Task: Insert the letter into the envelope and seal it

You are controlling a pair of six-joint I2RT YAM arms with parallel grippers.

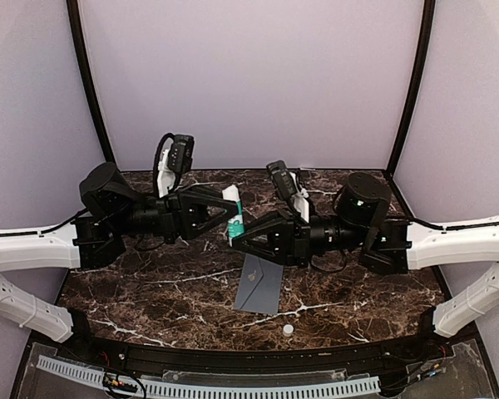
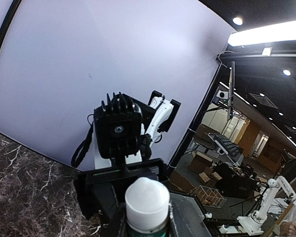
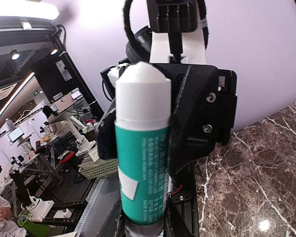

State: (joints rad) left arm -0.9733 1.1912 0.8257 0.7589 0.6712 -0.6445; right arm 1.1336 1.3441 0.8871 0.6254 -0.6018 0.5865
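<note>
Two grippers meet tip to tip above the marble table [image 1: 150,291], both at one thing, neither on paper.

Left gripper [image 1: 224,213]: fingers pressed onto the sides of the upright glue stick [image 3: 140,168], so it is clamped on it.

Right gripper [image 1: 238,239]: comes in just under the left one, jaws flanking the stick's lower end. They pinch it.

Envelope [image 1: 260,285]: flat on the table below the right gripper, a bit toward that arm's base side. Its far end is hidden under that hand. Flap sealed or not: can't tell.

Letter: not visible anywhere. May be inside, can't confirm.

Small white round piece [image 1: 288,329]: lies beyond the envelope's near end, apart from it. Maybe a cap, too small to tell.

Handling guess: the envelope is light, thin and floppy. It will likely skate on polished stone and crease if pinched mid-sheet. Pin the body flat with one hand and take the flap by its pointed edge with the other.
</note>
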